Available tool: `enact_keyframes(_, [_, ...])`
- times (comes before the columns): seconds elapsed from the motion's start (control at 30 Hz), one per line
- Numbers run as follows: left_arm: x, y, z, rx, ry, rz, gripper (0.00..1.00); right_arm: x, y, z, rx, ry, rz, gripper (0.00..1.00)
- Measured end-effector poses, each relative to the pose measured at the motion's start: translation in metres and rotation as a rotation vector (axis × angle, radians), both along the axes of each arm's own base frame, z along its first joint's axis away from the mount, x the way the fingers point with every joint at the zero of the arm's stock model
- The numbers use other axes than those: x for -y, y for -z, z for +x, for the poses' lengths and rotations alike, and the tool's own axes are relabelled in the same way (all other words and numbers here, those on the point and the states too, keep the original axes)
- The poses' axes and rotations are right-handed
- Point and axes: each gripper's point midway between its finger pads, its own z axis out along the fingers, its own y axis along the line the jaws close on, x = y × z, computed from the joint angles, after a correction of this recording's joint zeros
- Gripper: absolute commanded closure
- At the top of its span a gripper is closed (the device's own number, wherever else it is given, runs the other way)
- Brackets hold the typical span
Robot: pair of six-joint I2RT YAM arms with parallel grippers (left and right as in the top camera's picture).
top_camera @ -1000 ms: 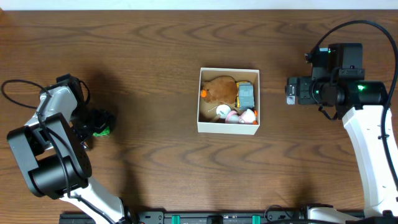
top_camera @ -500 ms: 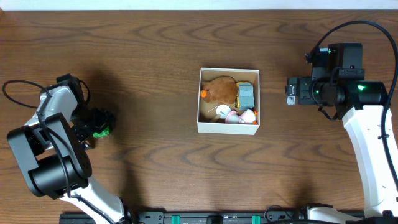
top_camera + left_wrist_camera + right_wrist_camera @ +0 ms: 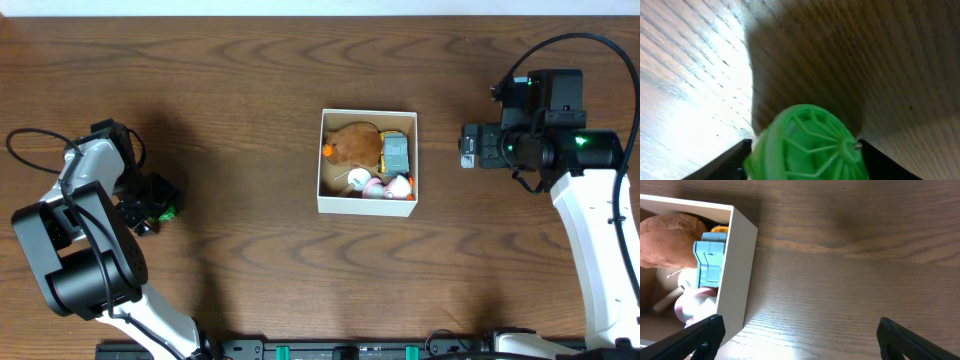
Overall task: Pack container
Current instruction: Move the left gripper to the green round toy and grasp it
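The container (image 3: 324, 160) is a square white-walled cardboard box at the table's middle. It holds a brown plush toy (image 3: 354, 144), a grey-blue block (image 3: 397, 152) and small pink and white toys (image 3: 385, 186). My left gripper (image 3: 160, 207) is at the far left, closing around a green spoked plastic wheel toy (image 3: 807, 145) just above the wood. My right gripper (image 3: 466, 147) is open and empty, to the right of the container. The right wrist view shows the container's white wall (image 3: 737, 275) by my left finger.
The brown wooden table (image 3: 250, 260) surrounds the box. Black cables loop by each arm base at the left and right edges. A black rail with green clips runs along the front edge.
My left gripper around the green wheel has stayed in place. The right arm and the container have not moved.
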Motion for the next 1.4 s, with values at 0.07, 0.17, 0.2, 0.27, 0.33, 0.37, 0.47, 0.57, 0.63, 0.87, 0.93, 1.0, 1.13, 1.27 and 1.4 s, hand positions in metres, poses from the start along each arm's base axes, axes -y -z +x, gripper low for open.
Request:
enact_keyframes(0.07, [0.0, 0.0, 0.0, 0.0, 0.002, 0.0, 0.39, 0.0, 0.0, 0.0, 0.0, 0.0, 0.0, 0.01])
enact_keyframes(0.17, [0.0, 0.0, 0.0, -0.001, 0.002, -0.001, 0.41, 0.0, 0.0, 0.0, 0.0, 0.0, 0.0, 0.01])
enact_keyframes(0.2, [0.0, 0.0, 0.0, -0.001, 0.002, -0.001, 0.42, 0.0, 0.0, 0.0, 0.0, 0.0, 0.0, 0.01])
enact_keyframes(0.27, [0.0, 0.0, 0.0, -0.001, 0.002, -0.001, 0.44, 0.0, 0.0, 0.0, 0.0, 0.0, 0.0, 0.01])
enact_keyframes(0.33, [0.0, 0.0, 0.0, -0.001, 0.002, -0.001, 0.46, 0.0, 0.0, 0.0, 0.0, 0.0, 0.0, 0.01])
enact_keyframes(0.37, [0.0, 0.0, 0.0, -0.001, 0.002, -0.001, 0.47, 0.0, 0.0, 0.0, 0.0, 0.0, 0.0, 0.01])
enact_keyframes(0.47, [0.0, 0.0, 0.0, 0.0, 0.003, -0.001, 0.5, 0.0, 0.0, 0.0, 0.0, 0.0, 0.0, 0.01])
enact_keyframes(0.57, [0.0, -0.001, 0.0, 0.002, 0.002, -0.001, 0.52, 0.0, 0.0, 0.0, 0.0, 0.0, 0.0, 0.01])
enact_keyframes(0.63, [0.0, -0.002, 0.001, 0.007, 0.002, 0.0, 0.55, 0.0, 0.0, 0.0, 0.0, 0.0, 0.0, 0.01])
enact_keyframes(0.87, [-0.002, -0.019, 0.007, 0.065, 0.002, 0.023, 0.56, 0.0, 0.0, 0.0, 0.0, 0.0, 0.0, 0.01])
enact_keyframes(0.93, [-0.003, -0.026, 0.008, 0.086, 0.002, 0.032, 0.57, 0.0, 0.0, 0.0, 0.0, 0.0, 0.0, 0.01])
enact_keyframes(1.0, [-0.004, -0.033, 0.011, 0.111, 0.002, 0.042, 0.57, 0.0, 0.0, 0.0, 0.0, 0.0, 0.0, 0.01])
enact_keyframes(1.13, [-0.005, -0.043, 0.013, 0.143, 0.002, 0.055, 0.56, 0.0, 0.0, 0.0, 0.0, 0.0, 0.0, 0.01])
enact_keyframes(1.27, [-0.005, -0.045, 0.013, 0.147, 0.002, 0.056, 0.56, 0.0, 0.0, 0.0, 0.0, 0.0, 0.0, 0.01])
enact_keyframes(1.4, [-0.005, -0.045, 0.013, 0.147, 0.002, 0.056, 0.56, 0.0, 0.0, 0.0, 0.0, 0.0, 0.0, 0.01])
